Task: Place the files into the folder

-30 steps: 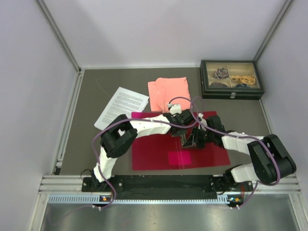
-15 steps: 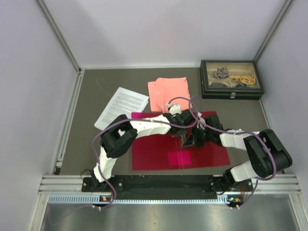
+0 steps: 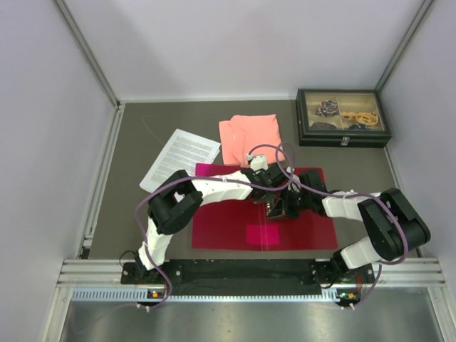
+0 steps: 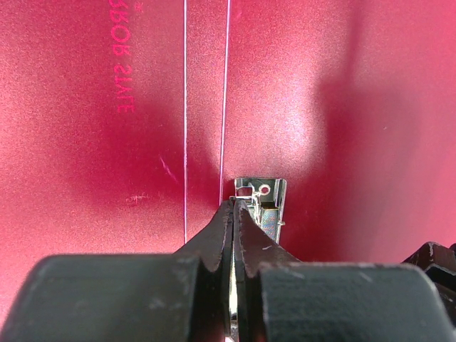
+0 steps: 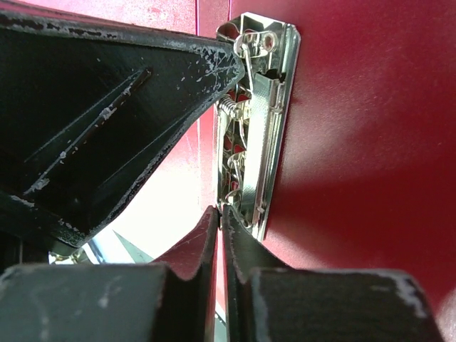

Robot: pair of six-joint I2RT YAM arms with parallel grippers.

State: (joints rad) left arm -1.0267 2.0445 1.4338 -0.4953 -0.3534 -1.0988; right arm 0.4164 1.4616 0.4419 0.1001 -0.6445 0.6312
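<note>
The red folder (image 3: 228, 221) lies open and flat on the table, with its metal clip (image 4: 262, 201) at the middle; the clip also shows in the right wrist view (image 5: 265, 121). The files (image 3: 179, 158), white printed sheets, lie on the table left of and behind the folder, apart from both grippers. My left gripper (image 3: 273, 205) is shut, its tips (image 4: 234, 204) against the clip's left edge. My right gripper (image 3: 291, 206) is shut with its tips (image 5: 219, 211) pinched on the wire at the clip's near end. One left gripper finger (image 5: 142, 85) touches the clip's far end.
A salmon-pink folded cloth (image 3: 249, 139) lies just behind the folder. A dark box with a clear lid (image 3: 343, 117) holding small items stands at the back right. White walls enclose the table on three sides.
The folder has slid slightly to the left. The right arm's forearm has swung in toward the clip. The left gripper stays shut at the clip, and the right gripper has closed there.
</note>
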